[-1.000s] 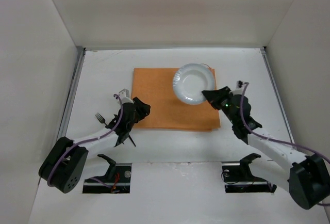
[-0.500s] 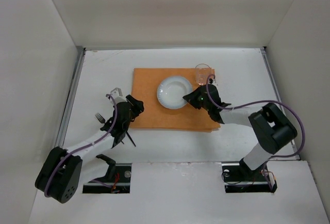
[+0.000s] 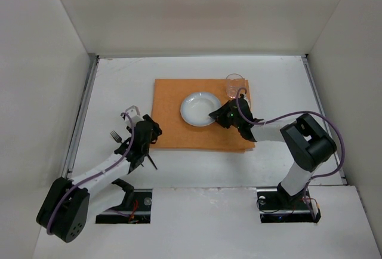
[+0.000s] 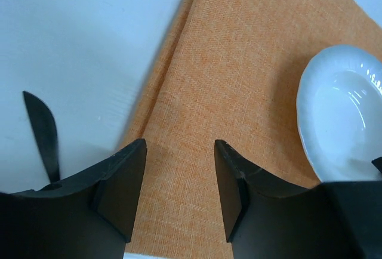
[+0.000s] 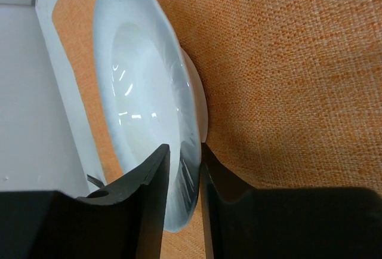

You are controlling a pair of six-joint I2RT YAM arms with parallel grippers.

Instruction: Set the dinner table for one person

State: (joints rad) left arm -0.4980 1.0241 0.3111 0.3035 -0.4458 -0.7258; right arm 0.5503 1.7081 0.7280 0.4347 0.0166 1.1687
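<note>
A white plate [image 3: 200,108] lies on the orange placemat [image 3: 173,125] on the white dinner table [image 3: 119,80]. My right gripper [image 3: 216,116] is shut on the plate's right rim; in the right wrist view its fingers [image 5: 152,205] pinch the rim of the plate [image 5: 149,92] low over the mat. My left gripper [image 3: 152,132] is open and empty at the mat's left edge; in the left wrist view [image 4: 179,175] it hovers over the placemat [image 4: 239,92] with the plate [image 4: 343,110] to the right. A black fork [image 3: 117,136] and a black knife [image 3: 149,160] lie left of the mat.
A clear glass [image 3: 234,83] stands on the mat's far right corner, just behind my right gripper. The knife blade [image 4: 42,130] shows on the white tabletop in the left wrist view. Grey rails and white walls bound the table on both sides.
My right gripper has carried the plate from above the mat's far right down and left onto the middle of the mat. My left gripper has drawn back left to the mat's edge.
</note>
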